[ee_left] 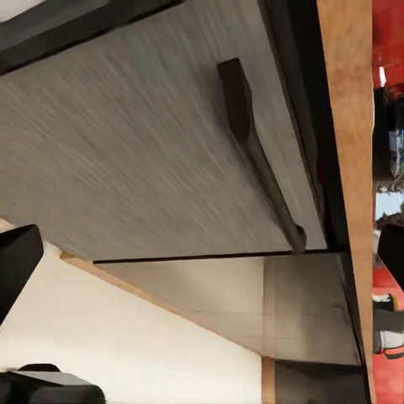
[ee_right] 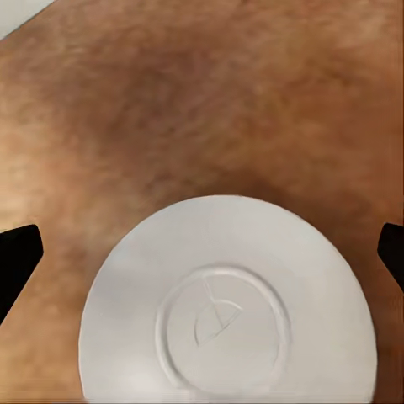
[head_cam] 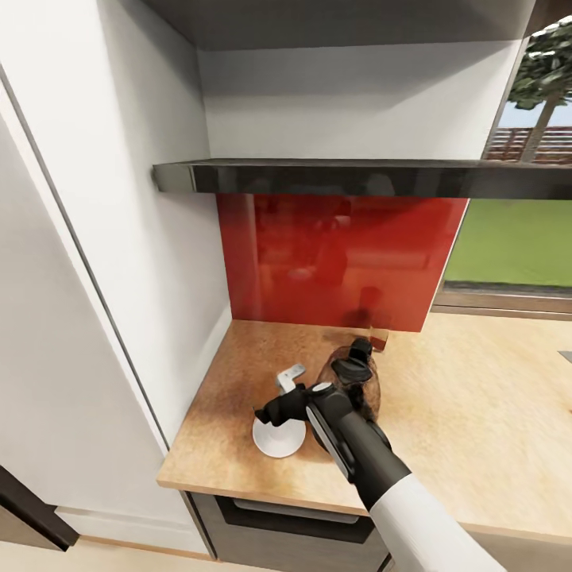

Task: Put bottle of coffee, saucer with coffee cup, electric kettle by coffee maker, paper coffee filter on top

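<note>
With the saucer (head_cam: 278,437) lying bare on the counter (head_cam: 477,413) beside the coffee maker (head_cam: 353,381), the right gripper (head_cam: 280,409) hovers above it, jaws apart and empty, so fetching the cup seems next.

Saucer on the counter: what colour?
Plain white saucer, with a faint embossed ring at its centre; clearest in the right wrist view.
</note>
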Available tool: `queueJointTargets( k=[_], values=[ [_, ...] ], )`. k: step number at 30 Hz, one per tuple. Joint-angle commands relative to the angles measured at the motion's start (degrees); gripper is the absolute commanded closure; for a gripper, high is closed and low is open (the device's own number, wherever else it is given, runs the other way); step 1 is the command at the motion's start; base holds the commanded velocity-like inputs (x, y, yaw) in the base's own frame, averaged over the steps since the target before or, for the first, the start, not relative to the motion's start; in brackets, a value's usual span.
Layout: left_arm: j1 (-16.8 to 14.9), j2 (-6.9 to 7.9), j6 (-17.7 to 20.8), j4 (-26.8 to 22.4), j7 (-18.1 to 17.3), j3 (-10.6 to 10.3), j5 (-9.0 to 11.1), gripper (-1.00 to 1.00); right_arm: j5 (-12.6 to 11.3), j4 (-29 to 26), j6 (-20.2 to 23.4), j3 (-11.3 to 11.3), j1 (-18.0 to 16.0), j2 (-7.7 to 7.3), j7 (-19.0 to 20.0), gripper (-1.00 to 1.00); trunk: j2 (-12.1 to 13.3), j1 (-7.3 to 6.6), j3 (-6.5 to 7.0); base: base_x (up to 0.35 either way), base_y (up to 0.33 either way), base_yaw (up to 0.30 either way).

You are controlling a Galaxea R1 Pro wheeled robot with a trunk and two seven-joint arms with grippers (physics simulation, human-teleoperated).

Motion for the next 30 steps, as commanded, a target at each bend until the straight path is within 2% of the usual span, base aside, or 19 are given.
queueJointTargets(
  k=[1, 13, 21, 30],
  values=[
    [0.09, 0.03, 0.57, 0.04, -0.12, -0.03, 0.14, -1.0, 0.24, 0.33, 0.24, 0.01, -0.06, 0.01, 0.24, -1.0, -0.12, 0.04, -0.11, 0.0, 0.0, 0.0],
    [0.19, 0.08, 0.56, 0.35, -0.08, -0.03, 0.14, -1.0, 0.25, 4.08, 0.18, 0.1, -0.06, 0.01, 0.24, -1.0, -0.12, 0.04, -0.11, 0.0, 0.0, 0.0],
    [0.19, 0.0, 0.6, 0.36, -0.16, -0.03, 0.14, -1.0, 0.24, 6.99, -1.86, 0.1, -0.06, 0.01, 0.24, -1.0, -0.12, 0.04, -0.11, 0.0, 0.0, 0.0],
    [0.27, 0.01, 0.69, 0.37, -0.17, -0.04, 0.14, -1.0, 0.17, 9.61, -2.3, 0.18, -0.06, 0.01, 0.24, -1.0, -0.12, 0.04, -0.11, 0.0, 0.0, 0.0]
  ],
)
